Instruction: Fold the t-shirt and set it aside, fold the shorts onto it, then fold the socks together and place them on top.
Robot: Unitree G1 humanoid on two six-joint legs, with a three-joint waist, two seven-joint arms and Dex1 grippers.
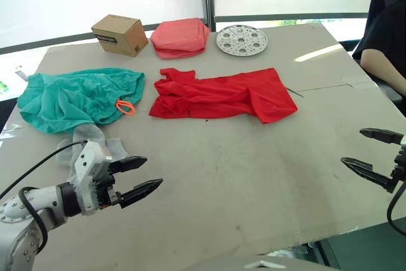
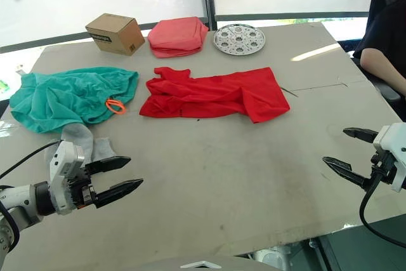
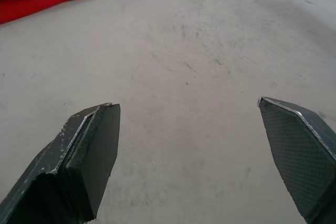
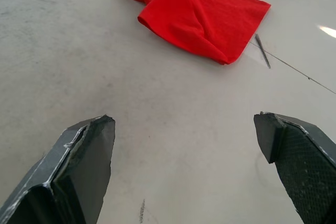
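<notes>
None of the three folds looks finished. Mid-frame on the counter [image 1: 254, 188], the red t-shirt [image 1: 222, 95] lies rumpled; the teal shorts [image 1: 76, 98] sit heaped at left; the grey socks [image 1: 85, 141], below them, are partly hidden by the left gripper [image 1: 143, 178]. It and the right gripper [image 1: 374, 152] hover empty, fingers spread.

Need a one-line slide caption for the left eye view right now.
Both grippers, left and right, open above the table; t-shirt lies crumpled, unfolded.
</notes>
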